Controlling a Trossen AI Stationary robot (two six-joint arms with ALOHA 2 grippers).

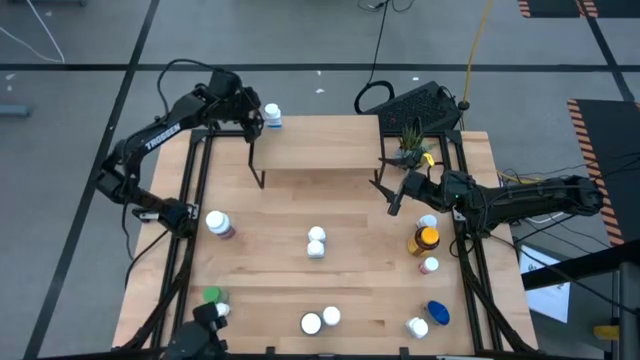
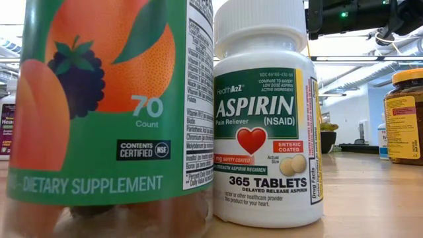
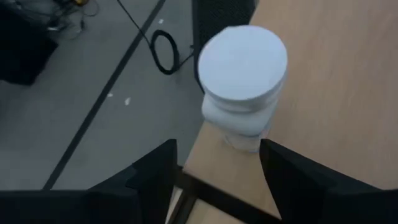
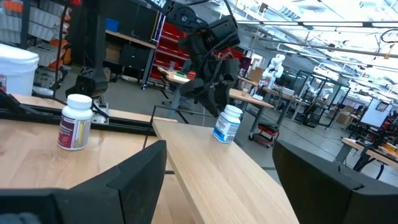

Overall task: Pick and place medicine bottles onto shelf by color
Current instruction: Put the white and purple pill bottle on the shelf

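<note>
A white medicine bottle with a blue label [image 1: 271,116] stands upright by its base on the far left corner of the light-wood shelf [image 1: 320,145]. My left gripper [image 1: 253,120] hovers just to the left of it, open; in the left wrist view the bottle's white cap [image 3: 242,62] lies ahead of the parted fingers, which do not touch it [image 3: 214,155]. The right wrist view shows the same bottle [image 4: 227,123] on the shelf [image 4: 211,162]. My right gripper [image 1: 393,200] waits open near the shelf's right end.
Bottles stand about the table: two white ones at the centre [image 1: 316,242], a pink-labelled one at the left [image 1: 217,223], a green one [image 1: 212,296], an amber one [image 1: 424,240], a blue one [image 1: 437,312], two white ones near the front [image 1: 320,320]. A small plant [image 1: 410,145] stands at the far right.
</note>
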